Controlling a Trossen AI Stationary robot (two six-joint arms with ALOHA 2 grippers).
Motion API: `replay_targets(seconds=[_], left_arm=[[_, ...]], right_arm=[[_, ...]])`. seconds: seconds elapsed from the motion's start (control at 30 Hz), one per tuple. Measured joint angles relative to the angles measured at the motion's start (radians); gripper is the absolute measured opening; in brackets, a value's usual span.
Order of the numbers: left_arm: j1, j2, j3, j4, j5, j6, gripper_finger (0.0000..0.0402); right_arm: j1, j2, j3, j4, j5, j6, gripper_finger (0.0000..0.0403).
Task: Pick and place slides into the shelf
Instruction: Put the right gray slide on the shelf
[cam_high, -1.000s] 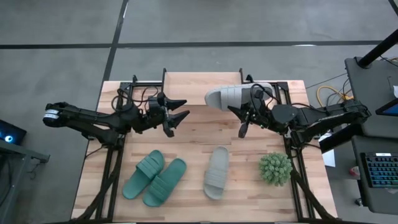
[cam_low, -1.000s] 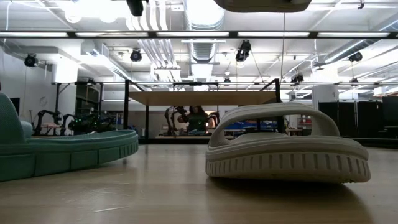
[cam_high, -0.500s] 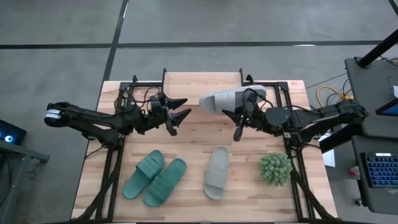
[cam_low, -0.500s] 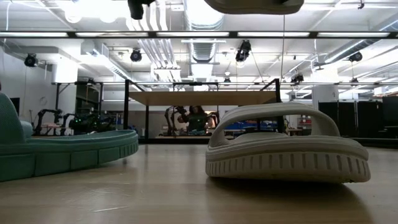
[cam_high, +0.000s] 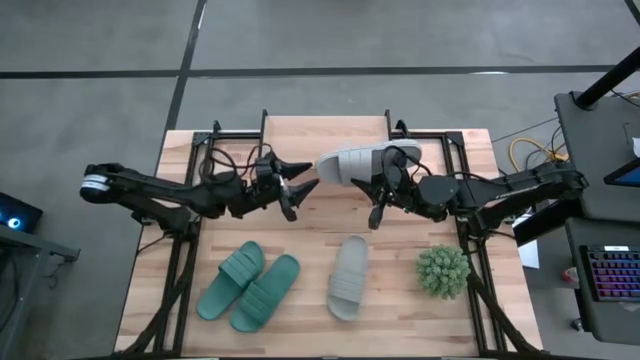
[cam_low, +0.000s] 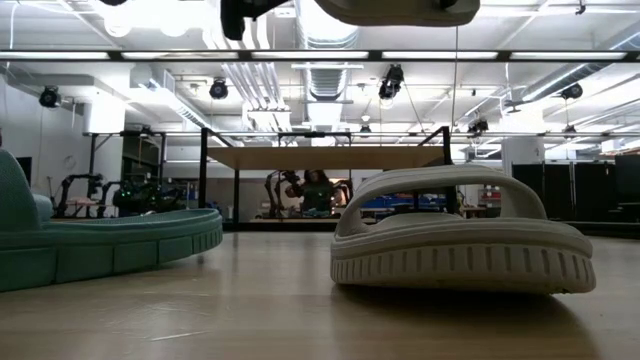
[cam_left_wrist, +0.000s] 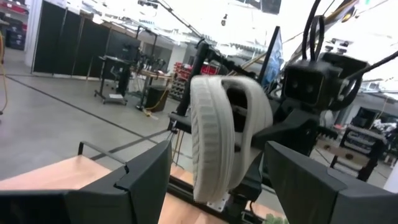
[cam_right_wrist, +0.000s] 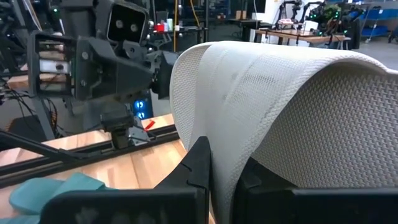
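The pale grey slide (cam_high: 358, 162) is up in the air over the back middle of the table (cam_high: 310, 228), pinched in my right gripper (cam_high: 386, 186), whose fingers are closed on its strap end; its toe points toward my left arm. In my right wrist view the ribbed strap (cam_right_wrist: 280, 106) fills most of the picture between my two fingers. My left gripper (cam_high: 300, 192) hangs just beside the toe of that slide with its fingers spread wide and nothing between them; from my left wrist the slide (cam_left_wrist: 227, 137) stands on edge straight ahead. The other grey slide (cam_high: 348, 277) lies flat on the table near the front, between the pair of teal slides (cam_high: 249, 286) and the spiky green plant ball (cam_high: 443, 270). The shelf (cam_low: 325, 157) stands at the back of the table, its wooden top bare in the low view.
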Motion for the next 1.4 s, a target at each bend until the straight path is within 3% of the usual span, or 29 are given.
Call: replay_targets(seconds=[1.17,1.4], left_arm=[[0.006,0.085,0.005,0.085,-0.038,0.035,0.0243],[0.007,0.080,0.005,0.084,-0.035,0.059,0.0191]], right_arm=[[0.000,0.001,0.000,0.023,-0.105,-0.011,0.0011],[0.000,0.001,0.000,0.035,-0.116,-0.031,0.0011]])
